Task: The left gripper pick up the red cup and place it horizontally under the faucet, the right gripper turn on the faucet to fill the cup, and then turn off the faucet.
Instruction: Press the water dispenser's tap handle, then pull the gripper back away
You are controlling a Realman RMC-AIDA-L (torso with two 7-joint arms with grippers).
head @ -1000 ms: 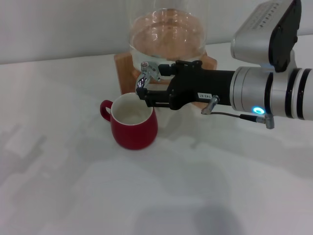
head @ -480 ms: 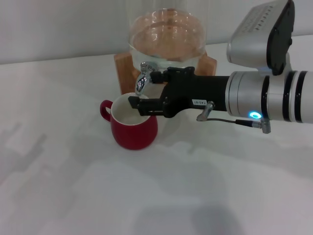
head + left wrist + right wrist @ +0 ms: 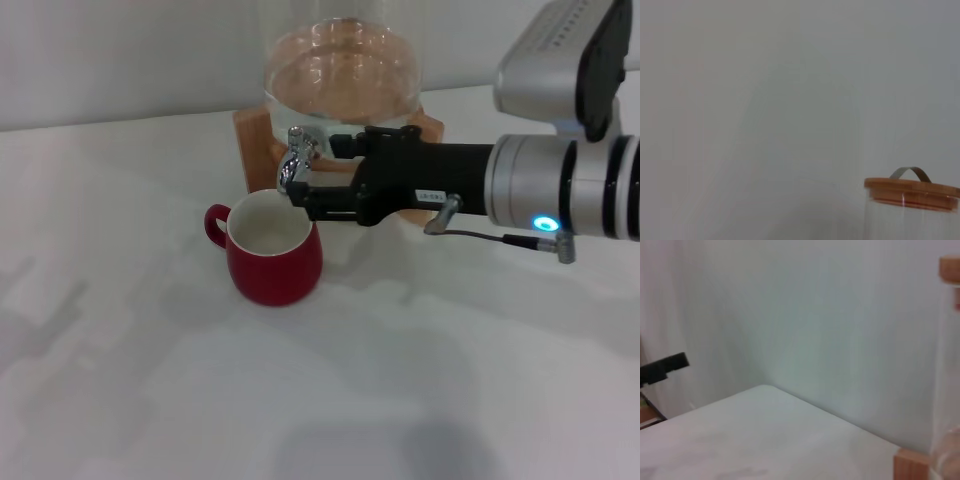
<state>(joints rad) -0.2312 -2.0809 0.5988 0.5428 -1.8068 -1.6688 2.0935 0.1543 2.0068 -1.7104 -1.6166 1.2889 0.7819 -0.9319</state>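
The red cup (image 3: 268, 250) is seen standing upright on the white table (image 3: 150, 380), its open white inside facing up and its loop handle turned toward the robot's left. It sits just below and in front of the chrome faucet (image 3: 294, 160), which projects from the glass water dispenser (image 3: 340, 75) on its wooden stand (image 3: 254, 135). The right gripper (image 3: 310, 178) is stretched in from the right, its black fingers set at the faucet, one above and one below; they are open. The dispenser's wooden lid (image 3: 912, 192) is shown in the left wrist view.
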